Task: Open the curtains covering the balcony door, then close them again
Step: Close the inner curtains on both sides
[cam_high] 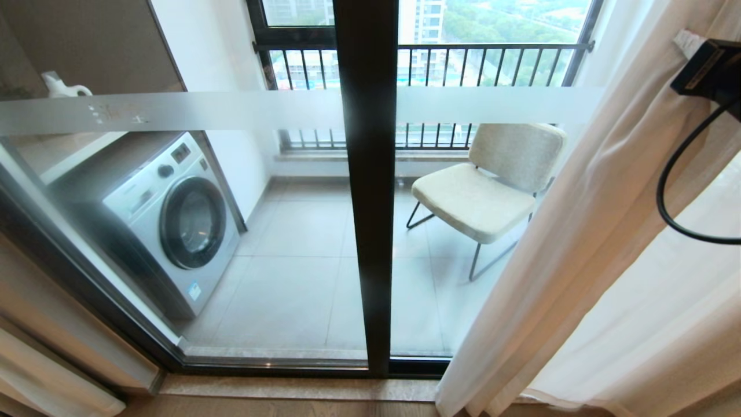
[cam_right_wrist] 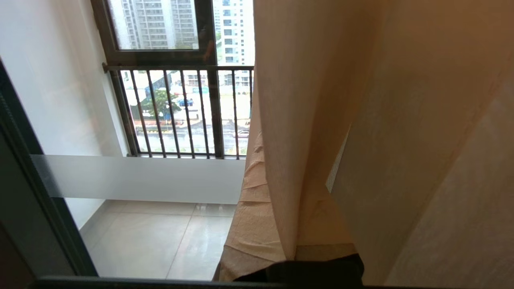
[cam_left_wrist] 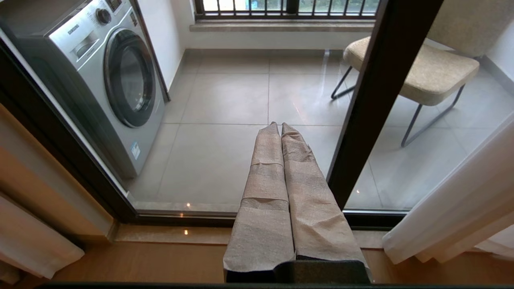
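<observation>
Closest in: the right gripper [cam_right_wrist: 257,168] with its paper-wrapped fingers is buried in the floor-length beige woven curtain panel [cam_right_wrist: 361,120]. One wrapped finger [cam_right_wrist: 251,216] shows on the glass side of a fold, and the fold runs down between the jaws, so it looks like they're pinched shut on the cloth, though the other finger is hidden behind fabric, so take that as my best read. In the head view the right arm's black wrist block [cam_high: 706,66] sits high against that same drape, cable looping down from it.

The left gripper [cam_left_wrist: 281,192] is moving, its two wrapped fingers pressed flat together with nothing between them, pointing at the glass and well apart from any cloth.

Next out, the tall sliding glass balcony door with the thick black frame [cam_high: 370,231] and frosted band is mostly uncovered; the curtains are bunched to either side of it.

Beyond the glass: a silver front-loading washing machine [cam_high: 173,220], a cream padded chair on thin metal legs [cam_high: 492,185], then the black-barred railing window [cam_high: 434,63].

What matters for the next move: the curtain hangs vertically, its long axis straight up and down through the right jaws, and the bare glass lies sideways from them toward the black frame. The right arm is by far the nearer one, so I'd say it does the pulling across.
</observation>
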You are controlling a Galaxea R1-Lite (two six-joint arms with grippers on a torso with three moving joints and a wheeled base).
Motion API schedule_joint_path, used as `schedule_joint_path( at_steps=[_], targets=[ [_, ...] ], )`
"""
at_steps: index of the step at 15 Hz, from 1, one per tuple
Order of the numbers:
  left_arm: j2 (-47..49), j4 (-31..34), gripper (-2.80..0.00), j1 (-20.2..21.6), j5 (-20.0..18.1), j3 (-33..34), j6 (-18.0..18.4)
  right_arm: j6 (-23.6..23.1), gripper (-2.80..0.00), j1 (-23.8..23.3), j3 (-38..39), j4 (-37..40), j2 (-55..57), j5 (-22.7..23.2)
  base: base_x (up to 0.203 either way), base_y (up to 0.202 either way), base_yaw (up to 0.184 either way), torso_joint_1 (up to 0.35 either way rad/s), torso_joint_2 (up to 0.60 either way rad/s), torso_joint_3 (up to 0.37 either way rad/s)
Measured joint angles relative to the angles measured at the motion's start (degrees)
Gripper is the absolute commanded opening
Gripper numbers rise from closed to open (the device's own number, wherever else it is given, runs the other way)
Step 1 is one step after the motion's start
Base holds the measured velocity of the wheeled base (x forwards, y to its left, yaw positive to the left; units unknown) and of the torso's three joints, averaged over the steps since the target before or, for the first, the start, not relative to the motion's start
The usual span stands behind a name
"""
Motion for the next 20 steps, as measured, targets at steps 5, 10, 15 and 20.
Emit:
schedule_joint_path(
  at_steps=[5, 10, 15, 20],
  targets=[
    [0.0, 0.0, -2.8, 0.0, 0.0, 0.0, 0.0, 0.0, -2.8, 0.2, 0.0, 0.0, 0.0, 0.0, 0.0, 0.192, 0.0, 0.0, 0.0, 0.004],
    [0.0, 0.0, -2.8, 0.0, 0.0, 0.0, 0.0, -0.9, -2.8, 0.2, 0.0, -0.1, 0.0, 0.0, 0.0, 0.191, 0.0, 0.002, 0.0, 0.0],
    [0.0, 0.0, -2.8, 0.0, 0.0, 0.0, 0.0, -0.9, -2.8, 0.2, 0.1, -0.2, 0.0, 0.0, 0.0, 0.19, 0.001, 0.003, 0.0, 0.001],
    [0.0, 0.0, -2.8, 0.0, 0.0, 0.0, 0.0, -1.0, -2.8, 0.2, 0.3, -0.2, 0.0, 0.0, 0.0, 0.189, 0.001, 0.002, 0.0, 0.002]
  ],
)
